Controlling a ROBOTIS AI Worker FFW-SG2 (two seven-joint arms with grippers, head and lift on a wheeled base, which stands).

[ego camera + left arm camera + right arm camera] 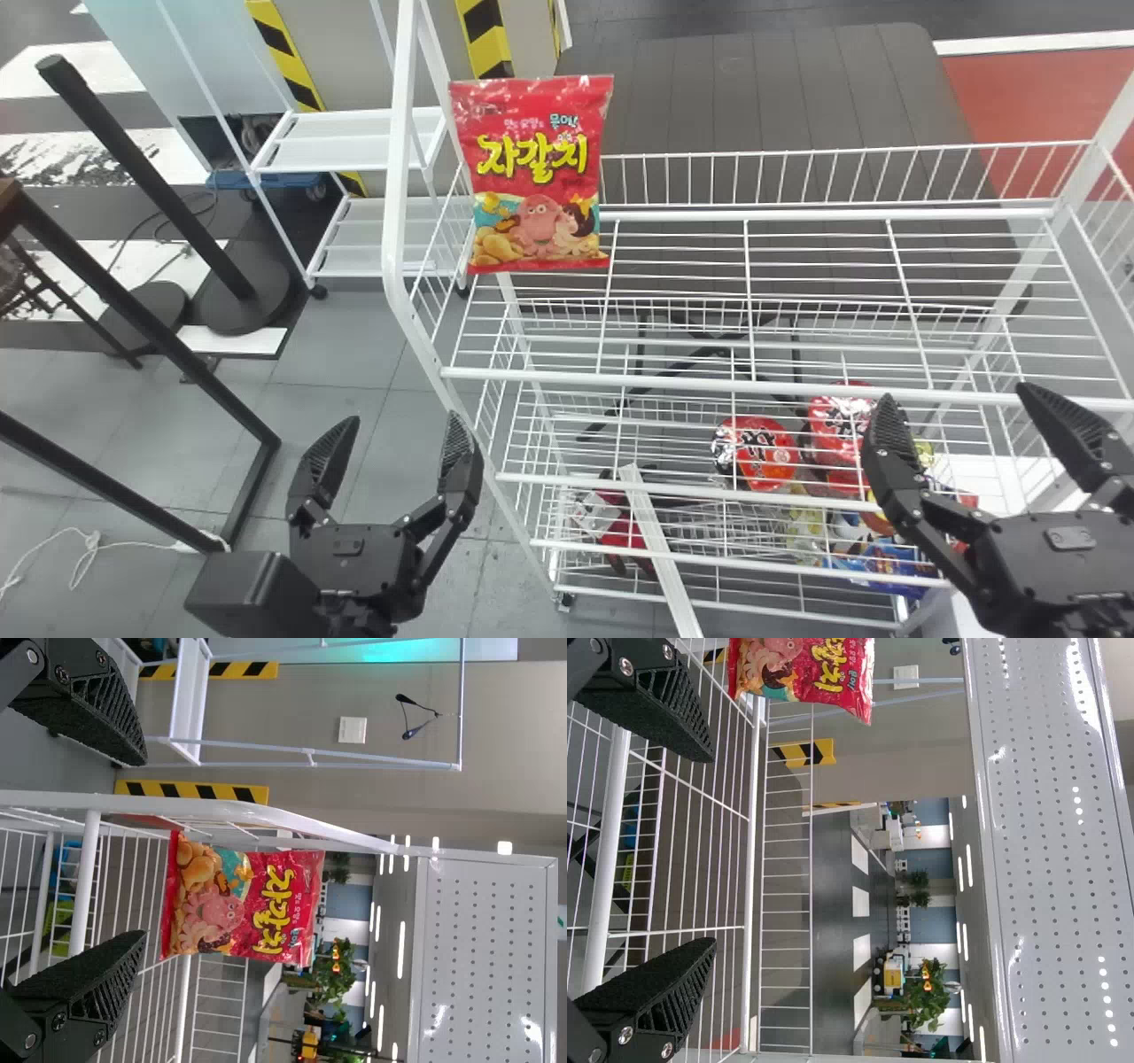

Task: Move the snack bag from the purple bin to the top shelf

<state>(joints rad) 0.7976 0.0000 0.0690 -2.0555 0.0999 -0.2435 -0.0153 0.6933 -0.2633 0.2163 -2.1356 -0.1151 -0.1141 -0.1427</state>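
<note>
The red snack bag (539, 177) stands upright at the left end of the white wire top shelf (762, 266). My left gripper (386, 434) is open in front of the rack's left side, apart from the bag; my right gripper (961, 425) is open by the shelf's right front part, holding nothing. In the left wrist view the snack bag (244, 904) lies beyond the left gripper (142, 850), whose fingers are spread. The right wrist view has part of the bag (806, 669) past the spread right gripper (713, 850).
Lower wire shelves hold red packages (755, 452) and blue snack packets (895, 567). The rack's white upright (400, 159) rises left of the bag. Black posts (146, 173) stand at the left, and a smaller white rack (354, 142) is behind.
</note>
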